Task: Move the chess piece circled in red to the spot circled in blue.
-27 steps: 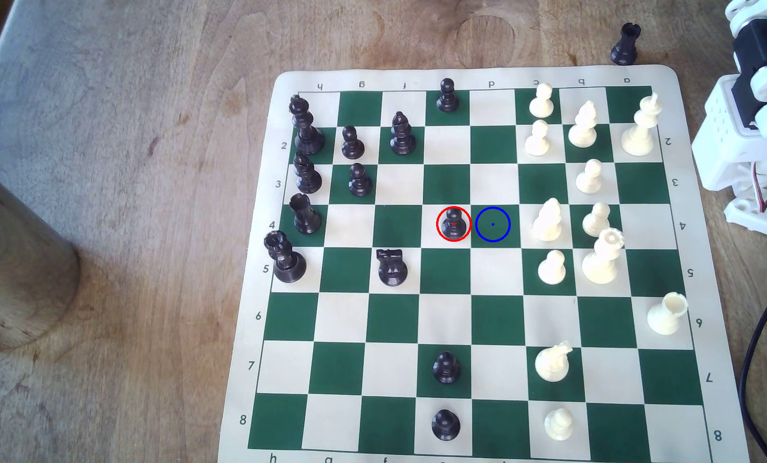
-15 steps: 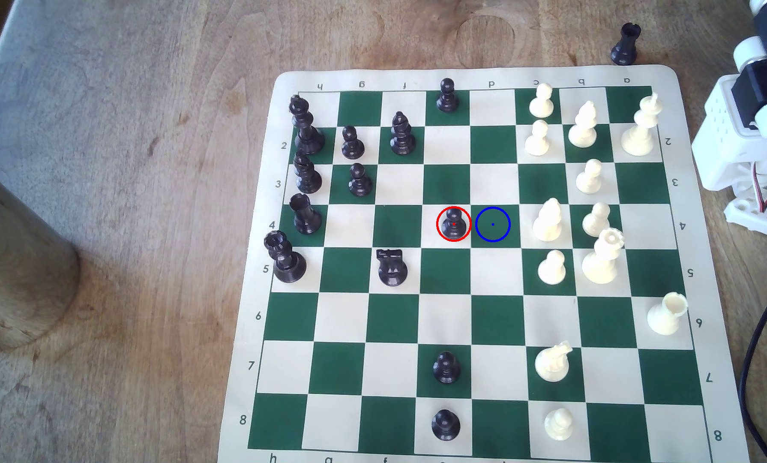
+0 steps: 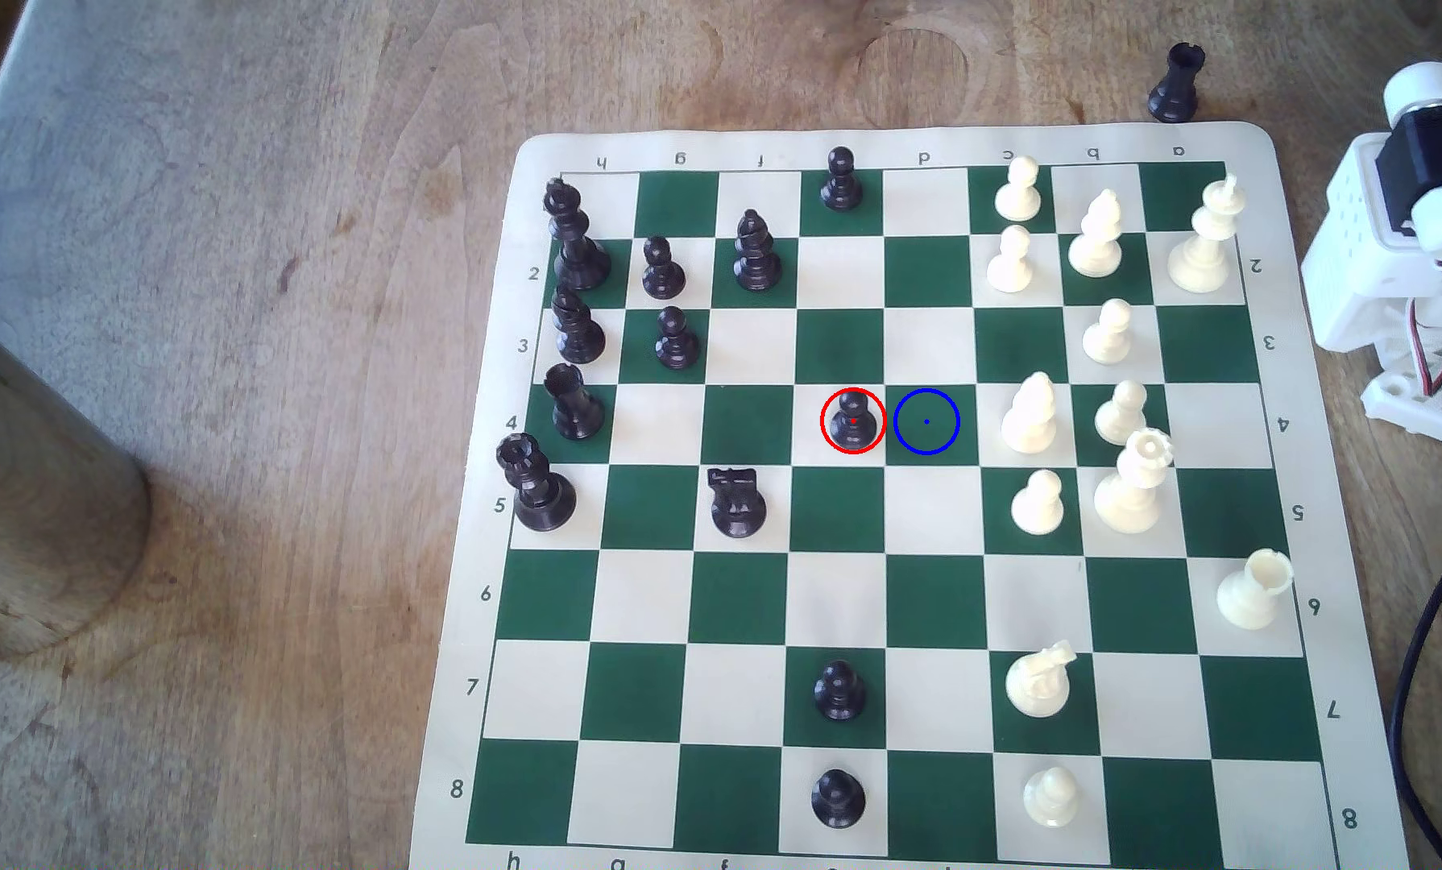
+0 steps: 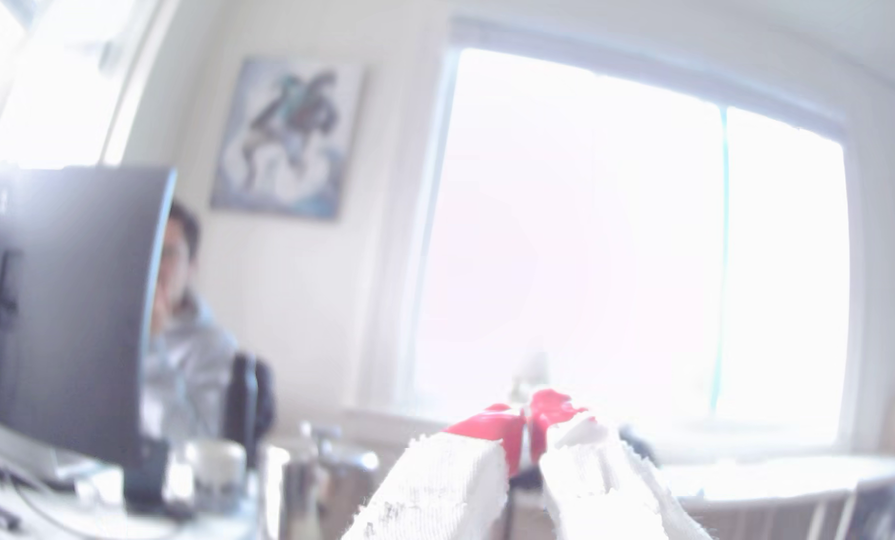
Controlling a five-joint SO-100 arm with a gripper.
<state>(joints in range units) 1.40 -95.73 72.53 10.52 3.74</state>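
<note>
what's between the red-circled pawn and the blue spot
Nothing: the pawn and the blue spot sit on adjoining squares, bare board between, in the exterior view.

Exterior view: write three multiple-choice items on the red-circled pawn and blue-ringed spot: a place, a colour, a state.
1. Where does the blue-ringed spot lie from the red-circled pawn?
A) next square, exterior view's left
B) next square, exterior view's right
C) two rows away
2. The spot's square is:
A) cream
B) dark green
C) brown
3. The pawn is:
A) upright
B) toppled
C) lifted
Key: 1 B, the rings sit side by side; 2 B, green shows inside the ring; 3 A, it stands on its base.
</note>
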